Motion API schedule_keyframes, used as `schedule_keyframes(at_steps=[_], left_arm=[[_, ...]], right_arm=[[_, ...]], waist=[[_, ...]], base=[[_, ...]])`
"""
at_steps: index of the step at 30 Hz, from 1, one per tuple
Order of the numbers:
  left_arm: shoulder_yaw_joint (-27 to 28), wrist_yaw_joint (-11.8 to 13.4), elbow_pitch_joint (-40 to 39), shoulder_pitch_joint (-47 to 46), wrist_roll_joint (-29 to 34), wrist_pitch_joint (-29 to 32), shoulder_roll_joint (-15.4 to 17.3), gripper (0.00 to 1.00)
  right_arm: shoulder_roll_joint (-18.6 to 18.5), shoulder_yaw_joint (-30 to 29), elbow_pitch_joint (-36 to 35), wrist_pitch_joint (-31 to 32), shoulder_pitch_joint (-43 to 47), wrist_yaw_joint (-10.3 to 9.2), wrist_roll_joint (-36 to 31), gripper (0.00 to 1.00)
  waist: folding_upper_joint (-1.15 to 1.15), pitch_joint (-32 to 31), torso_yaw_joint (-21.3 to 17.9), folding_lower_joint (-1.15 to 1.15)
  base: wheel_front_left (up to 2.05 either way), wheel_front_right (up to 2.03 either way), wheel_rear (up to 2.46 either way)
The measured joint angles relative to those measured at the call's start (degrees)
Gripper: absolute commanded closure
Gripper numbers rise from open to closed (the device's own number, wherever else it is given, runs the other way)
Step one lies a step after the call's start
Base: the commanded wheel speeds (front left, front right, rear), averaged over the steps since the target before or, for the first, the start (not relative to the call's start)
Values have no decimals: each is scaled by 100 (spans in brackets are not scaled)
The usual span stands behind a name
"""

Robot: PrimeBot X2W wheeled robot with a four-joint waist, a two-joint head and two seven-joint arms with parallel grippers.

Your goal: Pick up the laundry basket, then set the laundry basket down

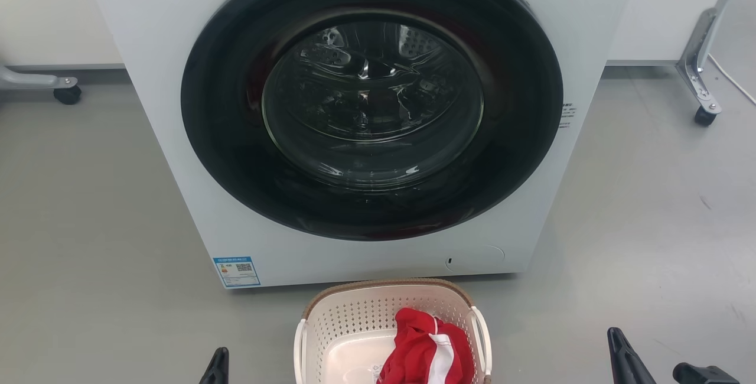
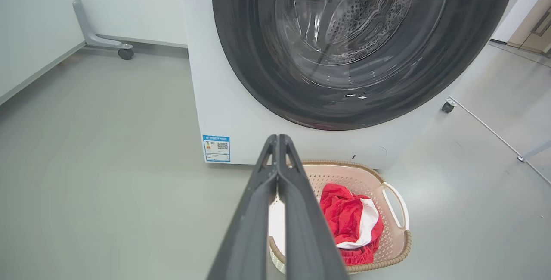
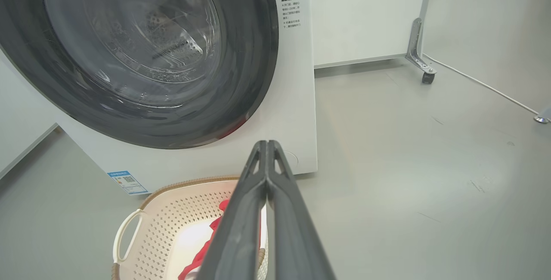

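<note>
Left gripper (image 2: pixel 277 140) and right gripper (image 3: pixel 267 144) hang empty, fingers pressed together, either side of the laundry basket (image 1: pixel 354 313). It looks like stiff, light plastic, barely weighted by one red garment (image 1: pixel 425 348). I'd take the white side handles (image 1: pixel 485 337). It sits on the floor (image 1: pixel 88 224) just before the washing machine (image 1: pixel 354 257).

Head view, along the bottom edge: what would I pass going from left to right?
The left gripper → laundry basket → right gripper.
</note>
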Motion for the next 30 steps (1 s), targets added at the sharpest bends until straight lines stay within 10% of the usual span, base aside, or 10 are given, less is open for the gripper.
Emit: schedule_keyframes(at_steps=[30], left_arm=[[575,-386,392,-213,-2251,354,-197,100]], right_arm=[[383,-782,138,613,-119,409,2095,100]], waist=[[0,-18,22,0]], base=[[0,0,0]])
